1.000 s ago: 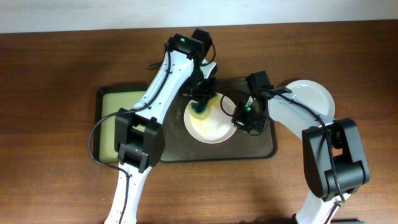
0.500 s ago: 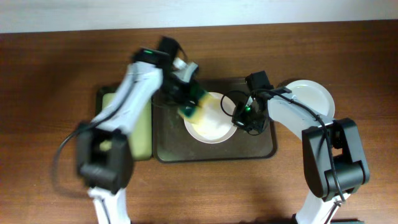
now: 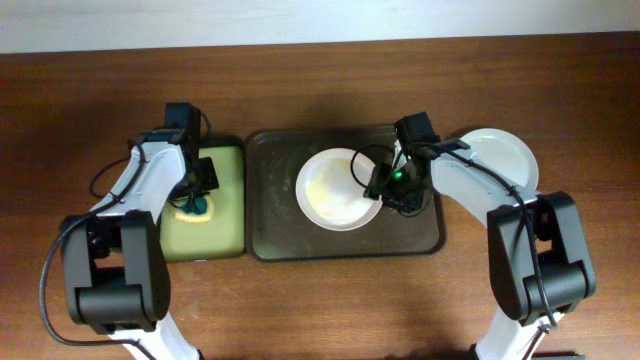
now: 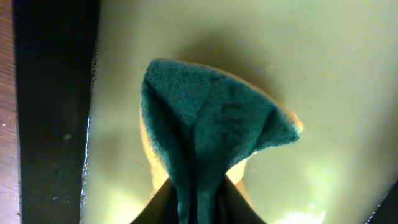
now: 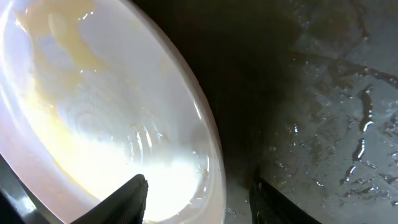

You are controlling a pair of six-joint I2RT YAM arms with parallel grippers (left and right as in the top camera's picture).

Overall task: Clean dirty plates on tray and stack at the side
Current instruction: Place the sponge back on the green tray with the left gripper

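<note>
A cream-white plate [image 3: 335, 190] with yellowish smears lies on the dark brown tray [image 3: 275, 205]. My right gripper [image 3: 378, 184] stands open at its right rim. In the right wrist view the rim of the plate [image 5: 93, 112] passes between the two fingers [image 5: 127, 202], one over the plate's inside, the other over the wet tray [image 5: 336, 124]; the right gripper [image 5: 199, 199] does not pinch it. My left gripper [image 3: 193, 205] is over the small tray at the left, opening to let go of a folded green sponge [image 4: 211, 118]; the left gripper [image 4: 198, 214] shows at the bottom edge.
A small black tray with a yellow-green inside [image 3: 225, 225] adjoins the brown tray's left side. A second white plate [image 3: 500, 155] rests on the wooden table right of the brown tray, partly under my right arm.
My left arm swung from the plate leftward to the small tray, carrying the sponge. The right gripper's jaws came apart off the plate's rim.
</note>
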